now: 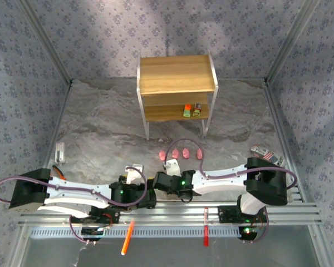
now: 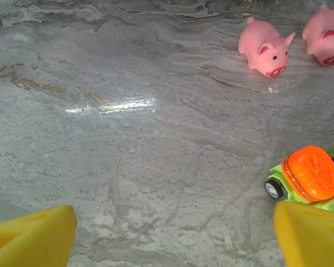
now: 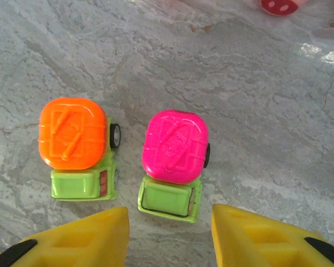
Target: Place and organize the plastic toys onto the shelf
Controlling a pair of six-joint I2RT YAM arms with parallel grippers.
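Two blocky toys stand side by side on the marble table: a magenta-topped one [image 3: 175, 147] and an orange-topped one [image 3: 72, 133], both with green bodies. My right gripper [image 3: 170, 225] is open, its yellow fingers [image 3: 83, 239] just behind the magenta toy's green end and not touching it. My left gripper [image 2: 175, 228] is open over bare table, with the orange-topped toy [image 2: 312, 172] beside its right finger. Several pink pigs [image 1: 181, 151] lie in a row in front of the shelf [image 1: 175, 72]. Two blocky toys [image 1: 191, 110] sit on its lower board. Both grippers [image 1: 156, 188] meet near the table's middle front.
An orange pen [image 1: 128, 236] and a red pen [image 1: 205, 233] lie on the metal rail at the near edge. A striped pack [image 1: 267, 154] sits at the right, a small white object [image 1: 60, 151] at the left. Patterned walls enclose the table.
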